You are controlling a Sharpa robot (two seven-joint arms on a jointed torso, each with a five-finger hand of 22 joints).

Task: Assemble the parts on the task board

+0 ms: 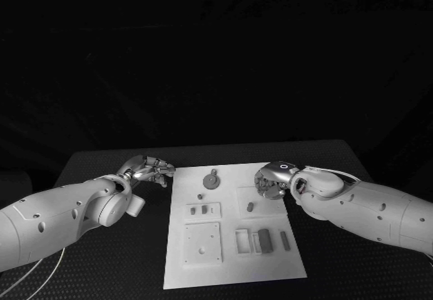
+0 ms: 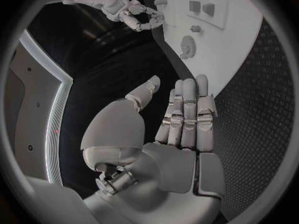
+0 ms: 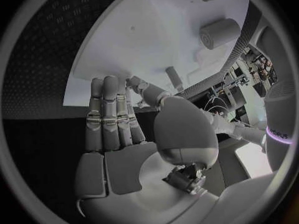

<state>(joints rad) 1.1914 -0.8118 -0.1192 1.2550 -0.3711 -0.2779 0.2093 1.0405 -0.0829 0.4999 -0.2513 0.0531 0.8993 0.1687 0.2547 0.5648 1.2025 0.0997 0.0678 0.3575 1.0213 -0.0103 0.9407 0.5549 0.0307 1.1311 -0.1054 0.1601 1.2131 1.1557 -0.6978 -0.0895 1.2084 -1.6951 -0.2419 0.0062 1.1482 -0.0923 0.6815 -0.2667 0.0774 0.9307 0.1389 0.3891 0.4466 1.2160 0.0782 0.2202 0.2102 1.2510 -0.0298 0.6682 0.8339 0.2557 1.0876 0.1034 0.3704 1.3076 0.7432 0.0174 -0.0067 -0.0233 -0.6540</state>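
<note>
The white task board [image 1: 230,262] lies mid-table. On it are a round grey gear-like part [image 1: 211,181] at the far end, a short peg [image 1: 248,205], two small pieces [image 1: 199,210], a square plate [image 1: 203,244], and a frame, block [image 1: 263,239] and slim bar nearer me. My left hand [image 1: 149,169] hovers just off the board's far left corner; its fingers [image 2: 187,114] are straight and apart, holding nothing. My right hand [image 1: 273,180] is over the board's far right edge, fingers [image 3: 109,114] extended above the white surface, nothing in them. A short grey cylinder [image 3: 219,33] stands beyond its fingertips.
The black textured table [image 1: 108,262] surrounds the board on all sides. A white cable [image 1: 36,275] trails under my left arm near the front left edge. My right hand [image 2: 140,15] shows across the board from the left wrist.
</note>
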